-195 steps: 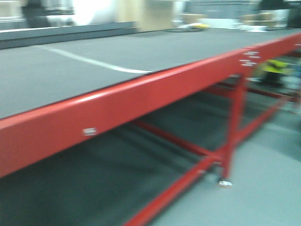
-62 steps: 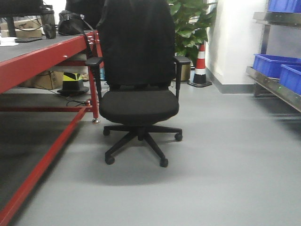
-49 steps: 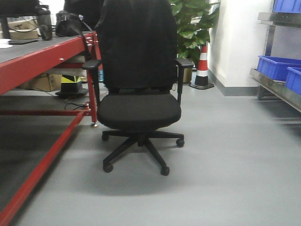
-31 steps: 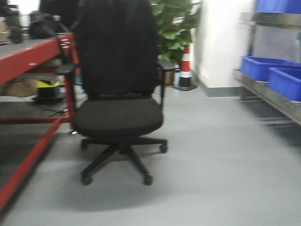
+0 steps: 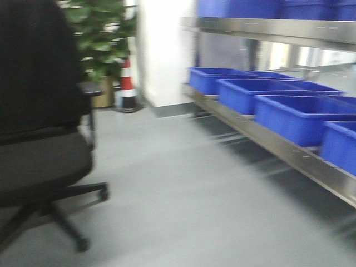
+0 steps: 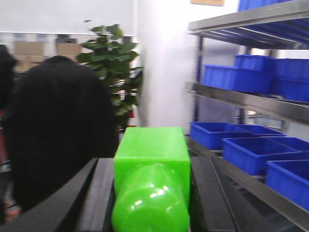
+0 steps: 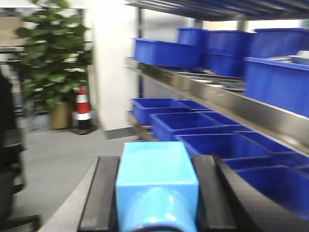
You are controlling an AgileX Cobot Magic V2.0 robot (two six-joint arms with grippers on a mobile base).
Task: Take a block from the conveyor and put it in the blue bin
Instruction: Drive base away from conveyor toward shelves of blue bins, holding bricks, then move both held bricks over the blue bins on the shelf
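Left gripper [image 6: 152,193]: dark jaws level, pointing forward, clamped against both sides of a green block [image 6: 152,154].
Right gripper [image 7: 157,193]: same pose, jaws clamped on a light blue block [image 7: 157,169].

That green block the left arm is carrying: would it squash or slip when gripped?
Probably stiff: the green block shows straight edges while clamped in the left end effector. Its glossy highlights suggest smooth plastic, so possibly slippery. The rounded bulge on it might let it roll if set down that way.
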